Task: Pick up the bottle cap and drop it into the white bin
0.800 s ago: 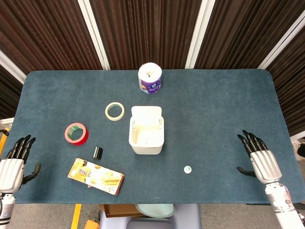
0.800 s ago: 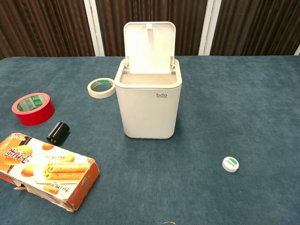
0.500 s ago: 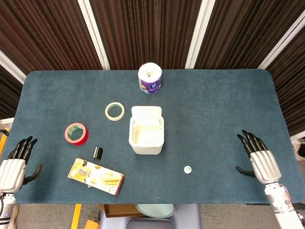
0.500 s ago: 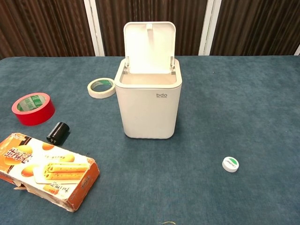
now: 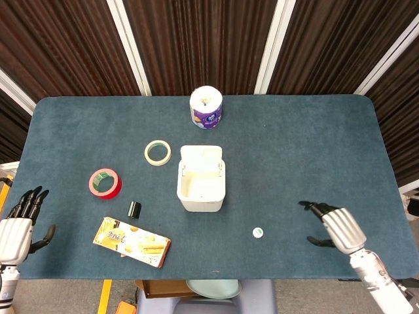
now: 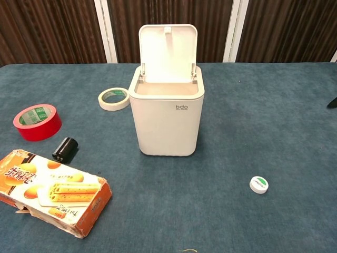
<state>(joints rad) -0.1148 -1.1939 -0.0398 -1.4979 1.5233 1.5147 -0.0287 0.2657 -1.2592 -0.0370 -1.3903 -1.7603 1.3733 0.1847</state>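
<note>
A small white bottle cap [image 5: 258,232] [image 6: 258,184] with a green mark lies on the blue table, in front and to the right of the white bin [image 5: 201,178] [image 6: 167,112]. The bin's lid stands up, leaving its top uncovered. My right hand [image 5: 332,224] hovers open to the right of the cap, fingers spread and pointing toward it, well apart from it. Only a dark fingertip [image 6: 332,103] of it shows at the right edge of the chest view. My left hand [image 5: 16,222] is open at the table's left front edge, holding nothing.
A red tape roll [image 5: 105,182], a small black cylinder [image 5: 134,209] and a snack box [image 5: 131,241] lie left of the bin. A beige tape ring [image 5: 158,152] sits behind them. A tissue roll [image 5: 205,106] stands at the back.
My right hand has moved left toward the cap and turned, its fingers now pointing left. A fingertip has entered the chest view. The left hand barely shifted.
</note>
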